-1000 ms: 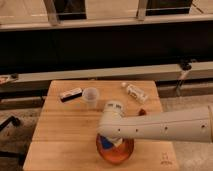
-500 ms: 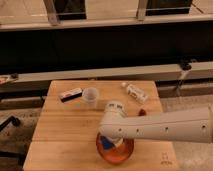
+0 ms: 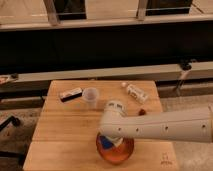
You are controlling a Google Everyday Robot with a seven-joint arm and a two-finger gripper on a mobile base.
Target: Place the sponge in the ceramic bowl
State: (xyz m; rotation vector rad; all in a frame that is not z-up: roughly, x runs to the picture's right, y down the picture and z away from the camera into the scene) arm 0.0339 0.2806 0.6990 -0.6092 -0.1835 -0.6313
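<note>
Placement stage, sponge-to-bowl task. White arm enters across the table's right edge and ends in the gripper, which sits in the mouth of the ceramic bowl at the middle of the front edge. Sponge shows as a blue patch inside the rim, right at the gripper. The wrist covers it, so it may lie in the bowl or hang in the grip, and whether the gripper is holding or released cannot be told. Judged step: release, or the moment just after. Either way, leaving calls for a straight rise clear of the rim.

Bowl: round, glossy orange glaze, hard. Sponge: small, soft-looking block. Table: pale wood planks. Toward the back edge stand a translucent cup, a flat black-and-white rectangle and a toppled bottle.
</note>
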